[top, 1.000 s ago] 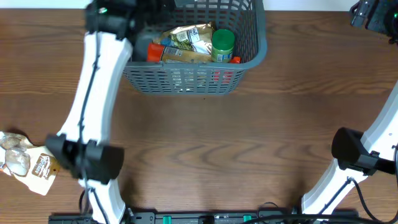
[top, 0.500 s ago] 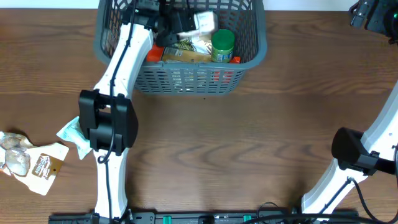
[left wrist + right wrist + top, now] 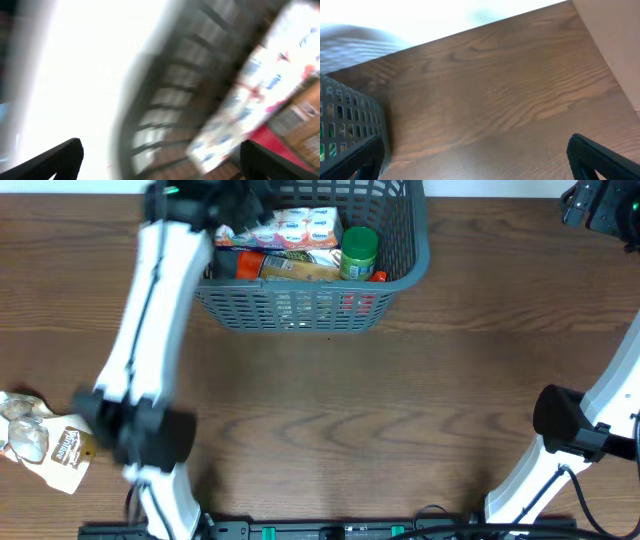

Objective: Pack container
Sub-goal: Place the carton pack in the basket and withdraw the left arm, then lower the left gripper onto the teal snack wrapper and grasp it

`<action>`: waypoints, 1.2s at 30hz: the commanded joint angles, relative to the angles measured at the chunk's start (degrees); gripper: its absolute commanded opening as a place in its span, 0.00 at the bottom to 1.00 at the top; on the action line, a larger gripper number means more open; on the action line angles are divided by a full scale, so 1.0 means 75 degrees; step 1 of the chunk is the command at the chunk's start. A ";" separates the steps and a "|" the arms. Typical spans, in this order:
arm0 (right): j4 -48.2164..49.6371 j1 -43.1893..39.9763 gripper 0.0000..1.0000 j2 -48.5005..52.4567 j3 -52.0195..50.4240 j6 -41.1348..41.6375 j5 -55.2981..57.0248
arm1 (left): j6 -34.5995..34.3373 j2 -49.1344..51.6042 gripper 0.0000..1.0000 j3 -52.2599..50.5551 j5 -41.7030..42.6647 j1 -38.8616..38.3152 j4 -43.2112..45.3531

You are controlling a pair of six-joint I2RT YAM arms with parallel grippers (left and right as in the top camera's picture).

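- Cup multipack (image 3: 285, 228) has dropped into the container (image 3: 300, 310), far centre; left gripper (image 3: 161, 162) released, view blurred
- right gripper (image 3: 477, 161) spread, empty, far right
- left arm (image 3: 150, 320) covers container's left wall; snack bag (image 3: 45, 442) near left, cut off

Overhead: looked straight down from well above, took in the whole width of the wooden table (image 3: 400, 380), with the basket (image 3: 300, 310) at the far edge, left of centre.

Left wrist: sat very close at the basket's far-left corner, tilted hard and badly blurred, faced along the slotted wall onto a white pack (image 3: 260, 85) inside. Shared that pack and wall with the overhead view.

Right wrist: sat at the far right, low over bare wood, faced across it toward the table's edge, caught only a corner of the basket at the left margin. Shared the basket's right side and the wood beside it with the overhead view.
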 commanded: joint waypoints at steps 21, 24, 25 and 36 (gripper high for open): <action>0.0015 -0.0047 0.99 0.0073 -0.0017 -0.0105 -0.0032 | -1.3770 -0.3305 0.98 -0.1049 -0.3054 0.3442 -0.7012; 0.0015 -0.0047 0.99 0.0073 -0.0017 -0.0102 -0.0032 | -1.3770 -0.3305 0.98 -0.2098 -0.2940 0.3657 -0.6557; 0.0015 -0.0047 0.99 0.0073 -0.0017 -0.0102 -0.0032 | -1.3767 -0.3305 0.98 -0.2480 -0.2856 0.3710 -0.6336; -0.0044 -0.0047 0.99 0.0073 -0.0020 -0.0102 -0.0029 | -1.3790 -0.3290 0.98 -0.7242 -0.1993 0.4470 -0.2990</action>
